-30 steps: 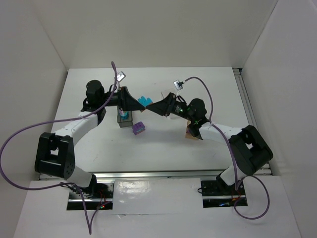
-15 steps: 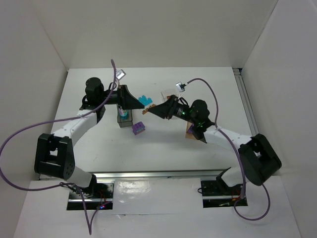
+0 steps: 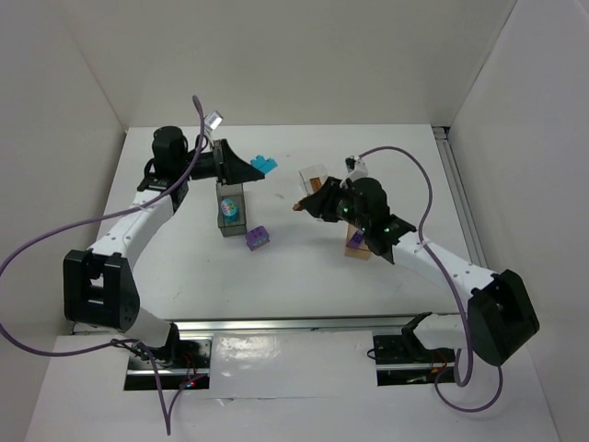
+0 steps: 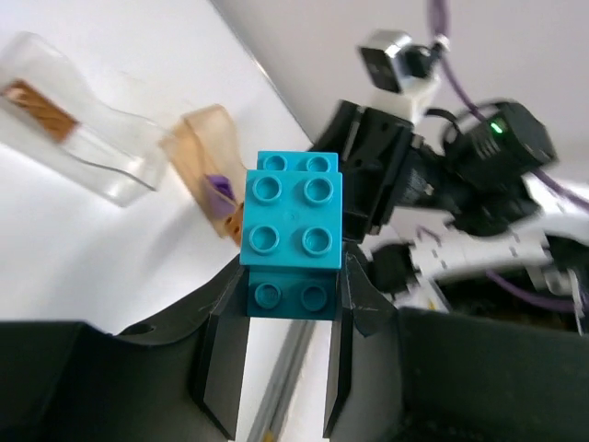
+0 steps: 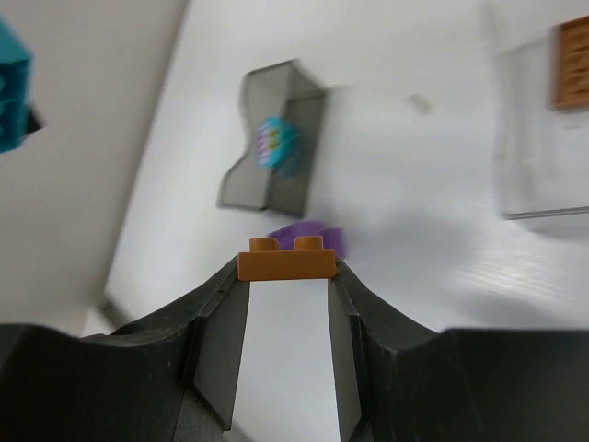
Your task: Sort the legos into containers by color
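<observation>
My left gripper [image 3: 262, 166] is shut on a cyan brick [image 4: 290, 230] and holds it in the air behind the smoky dark grey container [image 3: 230, 210], which has a cyan piece in it. My right gripper [image 3: 297, 204] is shut on a flat orange-brown plate [image 5: 287, 261], held above the table in front of the clear container [image 3: 316, 177]. That clear box [image 5: 543, 129] has an orange-brown piece in it. One purple brick [image 3: 258, 238] lies loose on the table. The tan-brown container [image 3: 357, 244] holds the other purple brick [image 4: 218, 189].
White walls close in the table at the back and on both sides. The purple cables [image 3: 55, 249] of both arms loop over the table. The right arm [image 3: 433, 258] reaches across the right half.
The two grippers were nearly touching at mid-table. My left has pulled back and left with the cyan brick. My right has drawn right with the orange-brown plate.
</observation>
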